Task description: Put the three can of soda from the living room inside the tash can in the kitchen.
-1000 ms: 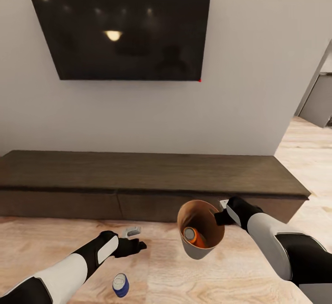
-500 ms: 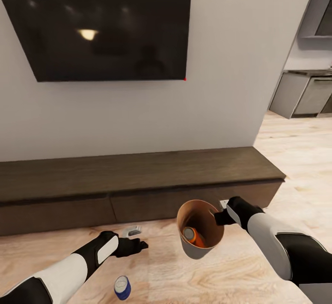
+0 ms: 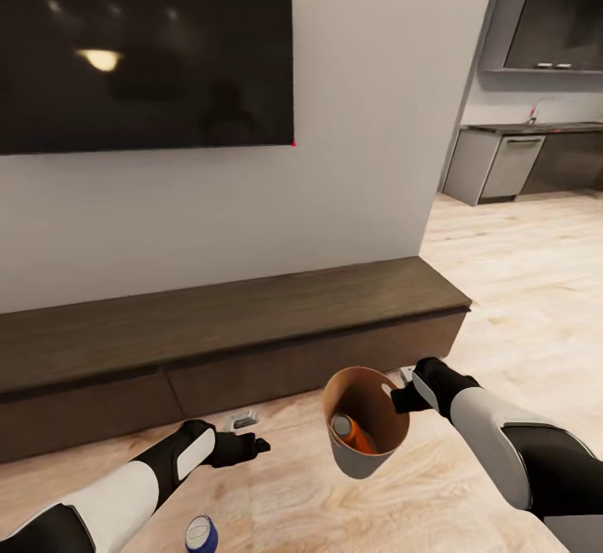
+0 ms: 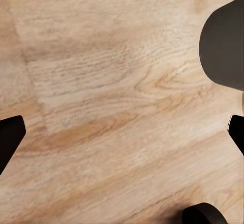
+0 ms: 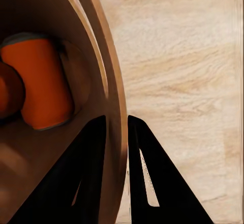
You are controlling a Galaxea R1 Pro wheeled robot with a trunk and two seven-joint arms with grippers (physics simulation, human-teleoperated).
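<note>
While the right gripper [image 5: 117, 132] is pinching the rim of the trash can [image 3: 364, 461] between its two fingers, I am holding the bin lifted at lower centre of the head view, tilted so its tan inside faces the camera. An orange soda can [image 3: 353, 433] is lying inside; the right wrist view shows it [image 5: 40, 84] against the wall, with a second orange shape at that frame's left edge. My left gripper [image 3: 249, 446] is hanging open over bare wood floor [image 4: 122, 107], gripping nothing. The blue soda can [image 3: 200, 534] is standing on the floor at the bottom edge, left of centre. Kitchen cabinets [image 3: 511, 163] are showing at upper right.
</note>
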